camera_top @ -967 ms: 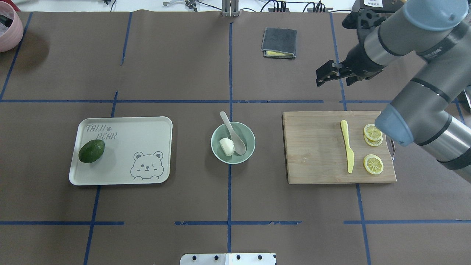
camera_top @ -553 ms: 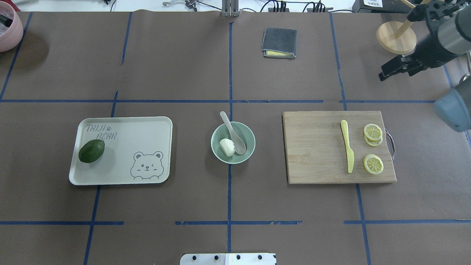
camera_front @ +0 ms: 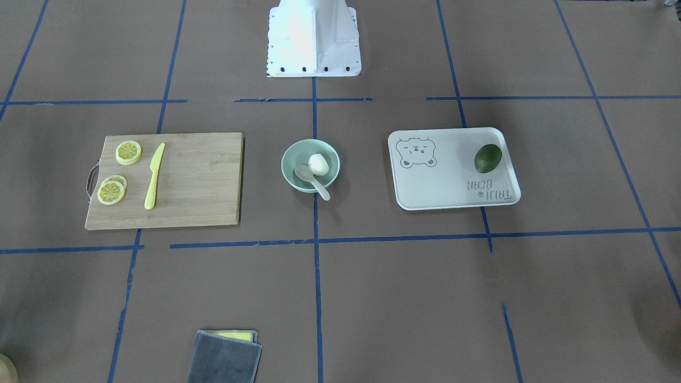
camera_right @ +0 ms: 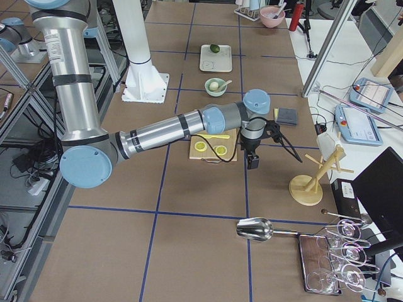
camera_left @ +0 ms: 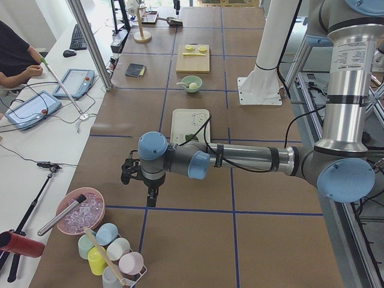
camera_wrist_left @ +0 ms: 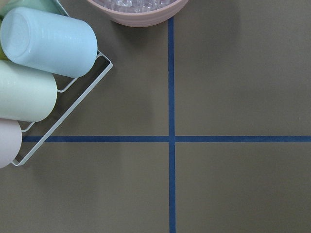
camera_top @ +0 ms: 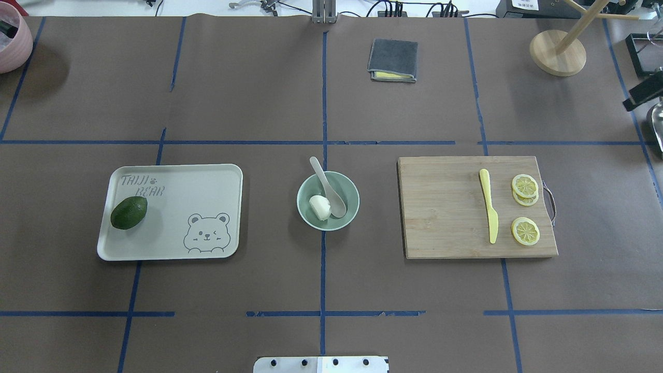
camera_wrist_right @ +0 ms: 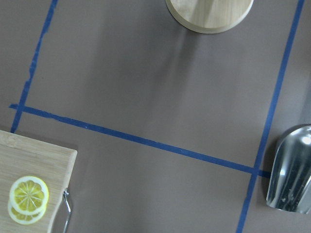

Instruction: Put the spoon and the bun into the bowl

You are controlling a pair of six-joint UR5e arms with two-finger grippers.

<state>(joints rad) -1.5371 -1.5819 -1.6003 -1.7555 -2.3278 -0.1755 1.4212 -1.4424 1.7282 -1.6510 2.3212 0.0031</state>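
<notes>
Bowl, front-facing view: the bowl point(camera_front: 290, 154) stands at table centre. The cutting board point(camera_front: 202, 181) is at its 9 o'clock and the tray point(camera_front: 452, 186) at its 3 o'clock.
Contents, front-facing view: the bun point(camera_front: 318, 164) lies inside the bowl toward 3 o'clock. The spoon point(camera_front: 311, 180) has its scoop inside and its handle over the rim at 5 o'clock.
Contents, overhead view: the bun point(camera_top: 319, 206) sits at 8 o'clock, just beside the spoon's scoop at 4 o'clock. The handle crosses the rim at 11 o'clock.
Right gripper, overhead view: only a black part of the right gripper point(camera_top: 644, 89) shows, at the frame's 3 o'clock edge. Finger spacing cannot be told.
Left gripper, left side view: the left gripper point(camera_left: 150, 197) points down over bare table, with the pink bowl point(camera_left: 81, 210) at its 8 o'clock. It is well apart from the bowl. Finger spacing cannot be told.
Right gripper, right side view: it points down between the cutting board and the wooden stand point(camera_right: 308, 189).
Left wrist view: pastel cups point(camera_wrist_left: 48, 41) at 10 o'clock.
Right wrist view: lemon slices point(camera_wrist_right: 28, 196) at 7 o'clock, metal scoop point(camera_wrist_right: 291, 170) at 4 o'clock.
</notes>
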